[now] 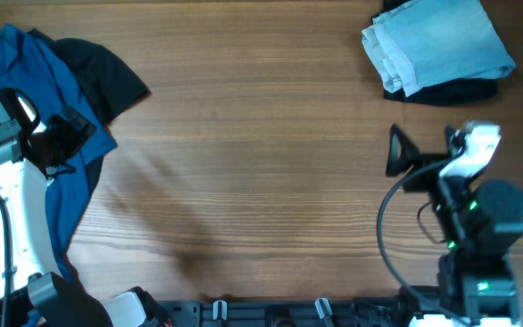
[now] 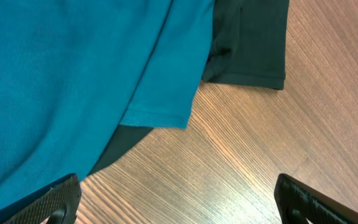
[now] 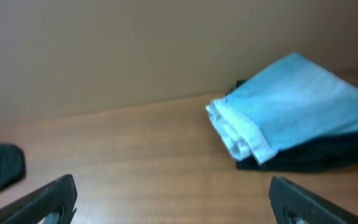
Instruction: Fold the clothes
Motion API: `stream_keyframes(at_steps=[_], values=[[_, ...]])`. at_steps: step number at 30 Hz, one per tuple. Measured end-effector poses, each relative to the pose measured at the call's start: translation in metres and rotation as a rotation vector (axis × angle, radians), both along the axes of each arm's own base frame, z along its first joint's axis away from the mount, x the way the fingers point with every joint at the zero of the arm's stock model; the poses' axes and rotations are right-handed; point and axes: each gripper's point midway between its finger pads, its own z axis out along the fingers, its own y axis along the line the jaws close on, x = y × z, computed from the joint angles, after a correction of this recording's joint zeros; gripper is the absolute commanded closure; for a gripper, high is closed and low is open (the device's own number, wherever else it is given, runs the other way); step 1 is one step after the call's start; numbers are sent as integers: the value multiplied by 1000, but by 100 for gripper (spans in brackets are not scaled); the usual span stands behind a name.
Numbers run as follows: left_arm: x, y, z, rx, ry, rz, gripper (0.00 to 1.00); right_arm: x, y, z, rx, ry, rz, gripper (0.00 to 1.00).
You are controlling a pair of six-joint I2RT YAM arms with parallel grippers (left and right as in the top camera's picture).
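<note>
The brown wooden table [image 1: 261,182] fills the overhead view, and the clothes lie in two groups on it. The largest piece is the crumpled royal-blue cotton shirt [image 1: 21,64] along the left edge of the frame. I judge it to be light, soft and limp, so it will sag and slide when it is lifted. I think the best place to take it is the stitched hem corner [image 2: 157,118] that shows in the middle of the left wrist view.

A loose black cloth garment [image 1: 107,77] lies partly under the shirt, at the upper left. It looks equally soft.

The pale blue denim shorts [image 1: 439,41] sit at the upper right, already folded. They seem stiffer and heavier, and they rest on a folded black garment [image 1: 452,91].

My left gripper [image 2: 179,202] hovers over the shirt with its jaws wide apart and holds nothing. My right gripper [image 3: 176,202], at the lower right of the overhead view, is also spread wide and empty, well apart from the shorts.
</note>
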Motion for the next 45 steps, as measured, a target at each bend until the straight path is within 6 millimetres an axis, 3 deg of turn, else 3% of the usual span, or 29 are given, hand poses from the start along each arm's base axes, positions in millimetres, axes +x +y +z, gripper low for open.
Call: stream_keyframes(at_steps=[3, 7, 13, 22, 42, 45], values=[[0, 0, 0, 1, -2, 0, 0, -9, 0, -24, 55, -71, -10, 0], [0, 0, 0, 0, -1, 0, 0, -22, 3, -71, 84, -86, -7, 0], [0, 0, 0, 0, 0, 0, 0, -30, 12, -89, 14, -118, 41, 0], [0, 0, 0, 0, -1, 0, 0, -35, 19, -77, -165, -217, 92, 0], [-2, -1, 0, -4, 8, 0, 0, -34, 18, -77, -183, -232, 91, 0], [-4, -5, 14, 16, -28, -9, 0, -34, 18, -77, -183, -232, 91, 0]])
